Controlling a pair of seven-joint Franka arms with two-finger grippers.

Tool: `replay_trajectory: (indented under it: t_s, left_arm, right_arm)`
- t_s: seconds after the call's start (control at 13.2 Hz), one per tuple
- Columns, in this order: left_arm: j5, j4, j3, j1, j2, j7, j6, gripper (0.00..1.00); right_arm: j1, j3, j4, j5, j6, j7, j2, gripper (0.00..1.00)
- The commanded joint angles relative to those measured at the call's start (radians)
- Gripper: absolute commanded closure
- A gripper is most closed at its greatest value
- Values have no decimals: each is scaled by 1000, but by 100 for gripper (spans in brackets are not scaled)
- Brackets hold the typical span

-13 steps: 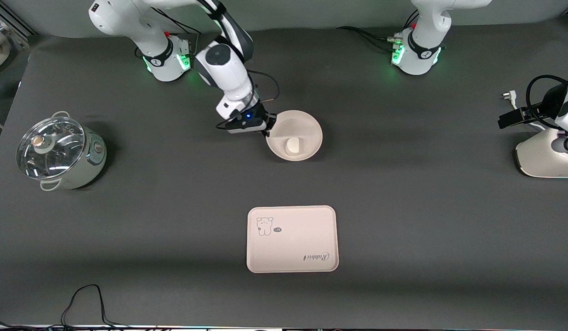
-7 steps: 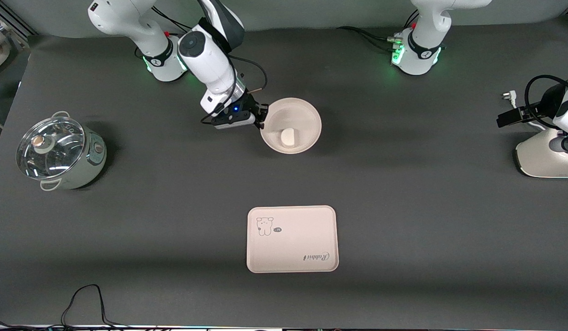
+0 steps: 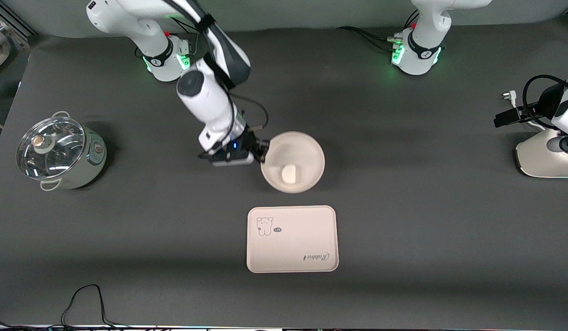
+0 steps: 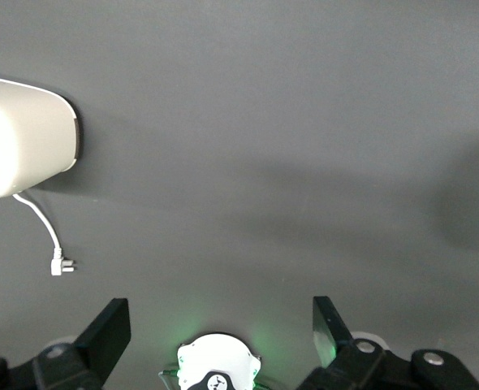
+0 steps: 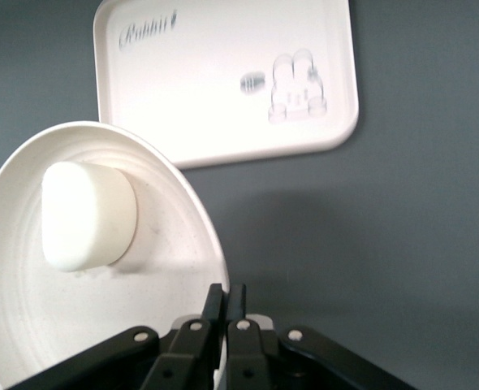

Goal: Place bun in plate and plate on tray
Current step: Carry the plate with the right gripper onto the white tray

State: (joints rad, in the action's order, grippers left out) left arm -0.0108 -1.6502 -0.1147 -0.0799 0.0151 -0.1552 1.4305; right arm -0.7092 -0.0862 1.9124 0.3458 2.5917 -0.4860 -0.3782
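The bun [image 3: 289, 173] lies inside the plate [image 3: 307, 151], a little toward the side of the dish nearer the front camera. The plate is held off the surface [image 3: 403, 230], over the bare stretch between the robots' bases and the tray [image 3: 311, 230]. The right gripper [image 3: 262, 155] has its jaws clamped together on the plate's rim at the edge toward the right arm's end; the right wrist view shows the two black fingers [image 5: 215, 313] pinching the rim, with the bun [image 5: 88, 214] resting in the plate [image 5: 166, 268] and the tray [image 5: 223, 81] lying flat on the surface.

The tray sits nearer the front camera than the plate, its cartoon drawing and script facing up.

The left gripper [image 4: 222, 325] waits at its own end of the surface, jaws wide apart over bare surface. A white appliance [image 3: 546, 156] stands there. A lidded pot [image 3: 59, 154] stands at the right arm's end.
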Motion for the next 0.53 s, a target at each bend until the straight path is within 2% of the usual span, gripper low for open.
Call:
replay_trajectory:
  t_s: [0.0,0.23,0.46]
  left_arm:
    - [12,1,-2,2,-3,-3,-5,0]
    - [12,1,-2,2,-1,-3,-5,0]
    - [12,1,0,0,-1,-3,-7,0]
  right_arm:
    - [63,5,-364,30,-129,46,-221,100]
    - [125,6,-640,33,-229,44,-398,100]
    - [158,14,-742,33,-234,44,-482,100]
